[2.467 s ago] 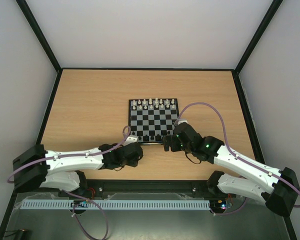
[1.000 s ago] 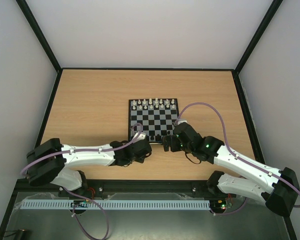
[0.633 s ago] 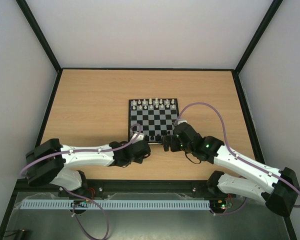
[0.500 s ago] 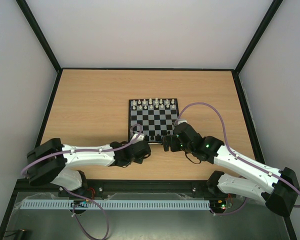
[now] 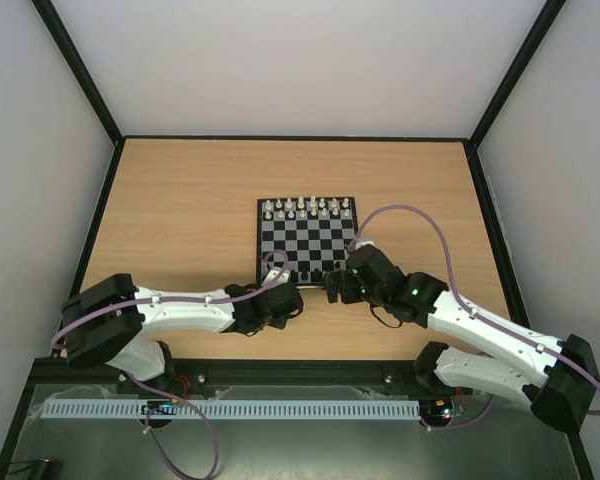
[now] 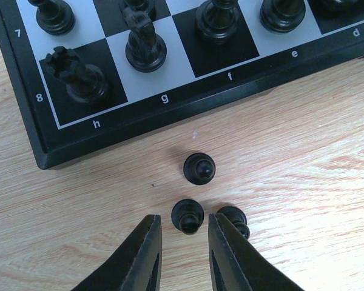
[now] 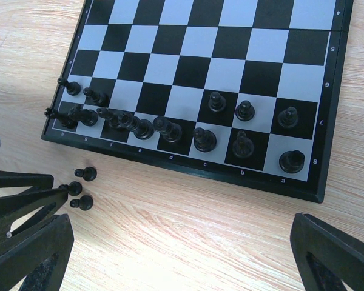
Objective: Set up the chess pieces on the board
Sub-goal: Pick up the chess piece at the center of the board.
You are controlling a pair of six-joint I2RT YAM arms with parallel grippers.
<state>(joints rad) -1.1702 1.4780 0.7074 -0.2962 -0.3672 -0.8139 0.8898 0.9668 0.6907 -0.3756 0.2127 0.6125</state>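
Flanking a loose pawn [image 6: 187, 216], left gripper [image 6: 183, 220] narrowly open; right gripper [image 7: 182, 254] wide

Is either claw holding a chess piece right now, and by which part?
Nothing is held. The left claw straddles a black pawn on the table, with gaps either side; the right claw is wide open and empty.

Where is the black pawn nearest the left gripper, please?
In the left wrist view, that pawn stands on the table off the board's h8 corner, between the fingers of the left gripper.
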